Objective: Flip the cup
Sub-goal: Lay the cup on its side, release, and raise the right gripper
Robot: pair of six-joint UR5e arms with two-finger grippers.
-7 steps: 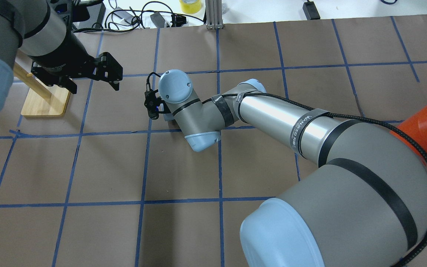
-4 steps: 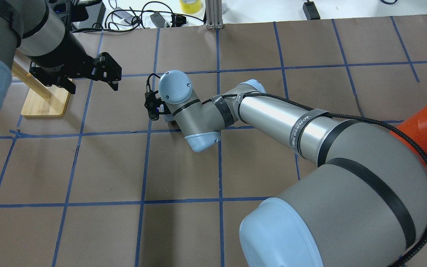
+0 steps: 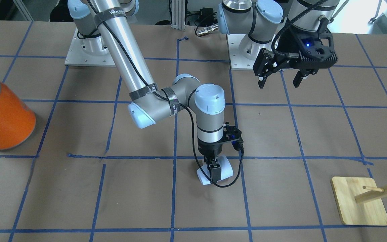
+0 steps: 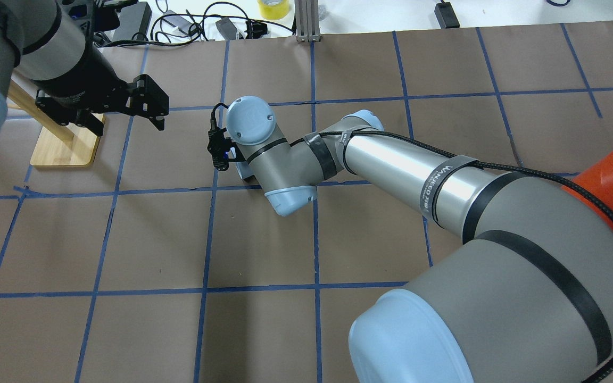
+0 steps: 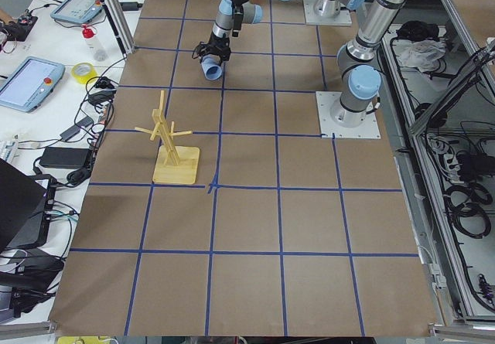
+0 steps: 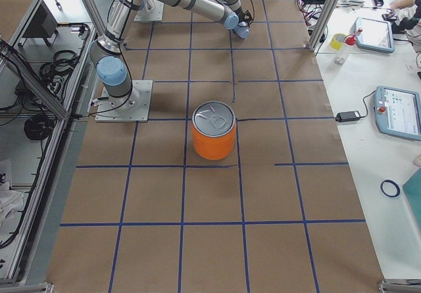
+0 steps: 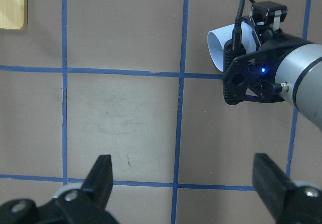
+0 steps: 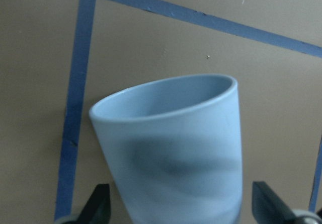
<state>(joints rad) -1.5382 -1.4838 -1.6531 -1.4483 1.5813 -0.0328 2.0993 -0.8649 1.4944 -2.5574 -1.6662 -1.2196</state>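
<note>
The pale blue-white cup point(image 3: 226, 167) lies on its side on the brown table, near a blue tape line. My right gripper point(image 3: 213, 175) points down at a tilt over it, one finger on each side. In the right wrist view the cup point(image 8: 176, 153) fills the space between the spread fingers point(image 8: 98, 206), with a small gap at each side, so the gripper is open. The cup also shows in the left wrist view point(image 7: 219, 43), with its mouth toward that camera. My left gripper point(image 3: 278, 83) is open and empty, held above the table point(image 4: 155, 110), well apart from the cup.
A large orange can point(image 3: 2, 117) with a silver top stands at the table's right end point(image 4: 610, 186). A wooden peg stand point(image 3: 359, 201) point(image 4: 64, 143) sits near my left gripper. Cables and a metal post point(image 4: 306, 21) line the far edge.
My left gripper has barely moved, still open. My right wrist has shifted slightly over the cup. The cup has not moved.
</note>
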